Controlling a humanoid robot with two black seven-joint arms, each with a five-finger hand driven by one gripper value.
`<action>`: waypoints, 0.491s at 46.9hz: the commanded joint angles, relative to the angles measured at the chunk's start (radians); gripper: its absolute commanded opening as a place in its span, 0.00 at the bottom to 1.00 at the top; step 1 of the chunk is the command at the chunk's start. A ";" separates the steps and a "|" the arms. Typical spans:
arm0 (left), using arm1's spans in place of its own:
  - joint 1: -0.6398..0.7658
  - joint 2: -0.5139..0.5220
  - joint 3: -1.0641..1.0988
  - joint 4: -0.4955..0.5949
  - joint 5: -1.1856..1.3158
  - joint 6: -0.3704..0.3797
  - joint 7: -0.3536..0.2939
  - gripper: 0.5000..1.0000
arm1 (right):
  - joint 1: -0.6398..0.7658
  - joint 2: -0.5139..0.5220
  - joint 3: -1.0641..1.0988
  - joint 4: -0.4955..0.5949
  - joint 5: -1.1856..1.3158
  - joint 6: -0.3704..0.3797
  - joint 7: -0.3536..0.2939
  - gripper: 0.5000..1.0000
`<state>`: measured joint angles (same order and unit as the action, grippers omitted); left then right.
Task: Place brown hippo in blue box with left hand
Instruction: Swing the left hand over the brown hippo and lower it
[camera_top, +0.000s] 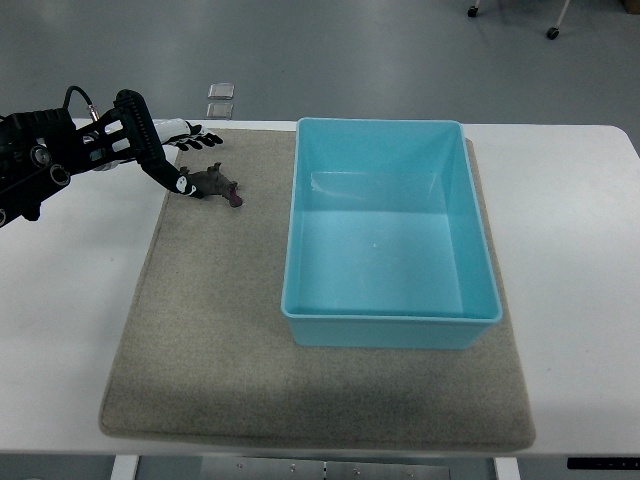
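Observation:
The brown hippo is a small dark toy lying on the grey-beige mat, near its far left corner. My left hand reaches in from the left edge, open over the mat's corner. One black finger touches or nearly touches the hippo's left end, and the other fingers are spread behind it. The blue box is an empty light-blue tub on the mat, to the right of the hippo. The right hand does not show.
The mat lies on a white table whose front edge runs along the bottom of the picture. Two small clear pieces sit just beyond the table's far edge. Chair or cart wheels stand on the floor far back.

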<state>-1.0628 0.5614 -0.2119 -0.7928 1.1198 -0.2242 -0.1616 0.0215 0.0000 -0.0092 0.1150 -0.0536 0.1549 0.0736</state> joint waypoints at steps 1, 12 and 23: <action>0.003 0.000 0.008 0.001 0.000 0.000 0.001 0.75 | 0.000 0.000 0.000 0.000 0.000 0.000 0.000 0.87; 0.004 -0.001 0.051 0.001 0.015 0.032 0.001 0.76 | 0.000 0.000 0.000 0.000 0.000 0.000 0.000 0.87; 0.007 -0.005 0.054 0.000 0.017 0.049 0.001 0.77 | 0.000 0.000 0.000 0.000 0.000 0.000 0.000 0.88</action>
<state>-1.0541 0.5584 -0.1579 -0.7927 1.1367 -0.1747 -0.1609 0.0215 0.0000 -0.0092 0.1151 -0.0536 0.1549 0.0736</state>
